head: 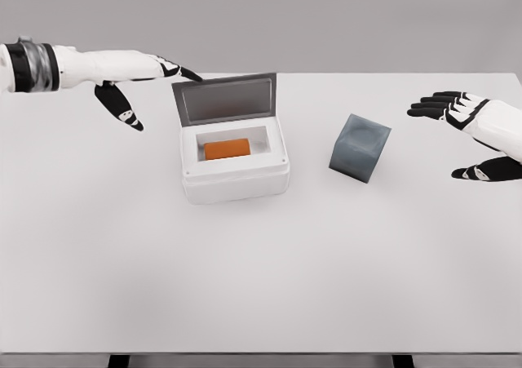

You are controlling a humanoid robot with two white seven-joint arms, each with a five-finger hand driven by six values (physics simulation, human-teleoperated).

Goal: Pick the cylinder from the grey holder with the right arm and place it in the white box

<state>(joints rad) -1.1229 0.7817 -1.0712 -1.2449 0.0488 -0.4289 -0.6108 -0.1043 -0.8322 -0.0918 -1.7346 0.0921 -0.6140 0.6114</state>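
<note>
An orange cylinder lies on its side inside the white box, whose grey lid stands open at the back. The grey holder sits tilted on the table right of the box, with nothing visible in it. My right hand hovers at the right edge, fingers spread and holding nothing, well apart from the holder. My left hand reaches in from the upper left with fingers extended, its fingertips close to the lid's left corner.
The white table stretches wide in front of the box and holder. Its front edge runs along the bottom of the view, with two dark legs showing beneath it.
</note>
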